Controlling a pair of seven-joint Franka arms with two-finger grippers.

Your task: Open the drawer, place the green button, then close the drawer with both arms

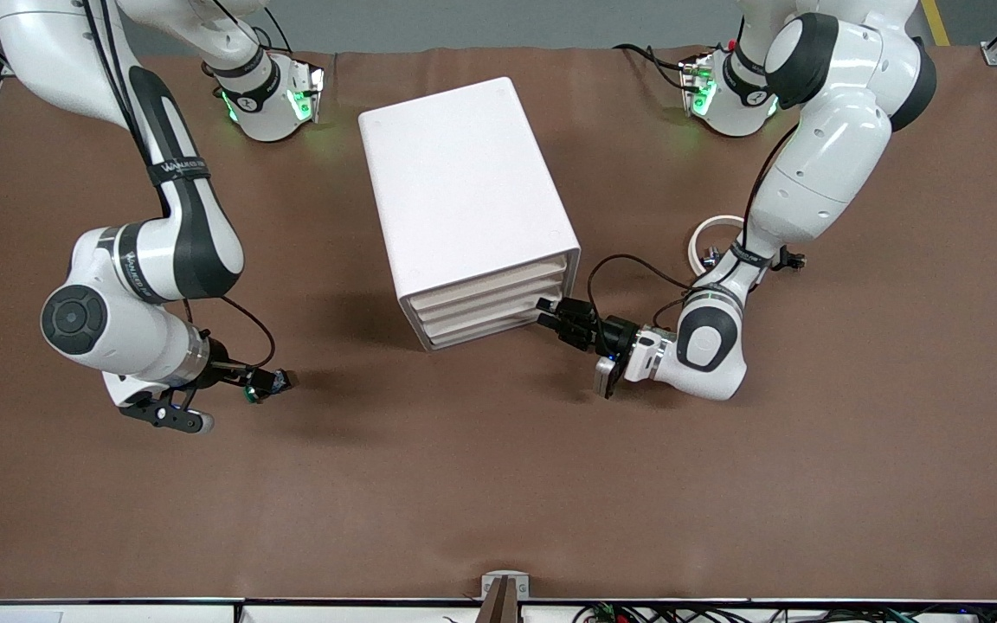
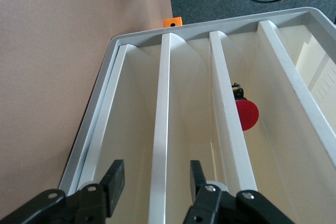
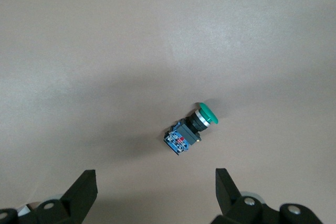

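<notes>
The white cabinet [image 1: 464, 199] stands mid-table with its four fronts all pushed in. The drawer [image 1: 485, 331] is the second front from the bottom. My left gripper [image 1: 548, 313] is at that front, at its end toward the left arm. In the left wrist view the left gripper [image 2: 157, 174] is open, its fingers straddling the drawer's white lip [image 2: 160, 129] with a gap on each side. The button [image 3: 191, 127], green cap and dark blue body, lies on its side on the brown table. My right gripper [image 3: 155, 182] hangs over it, wide open and empty, toward the right arm's end [image 1: 278, 379].
A white tape ring [image 1: 715, 242] lies by the left arm's forearm. An orange block [image 2: 172, 22] shows beyond the cabinet, at the table's edge. A red round cap [image 2: 247, 114] shows in the gap at an upper front. The brown mat [image 1: 498, 484] is bare nearer the front camera.
</notes>
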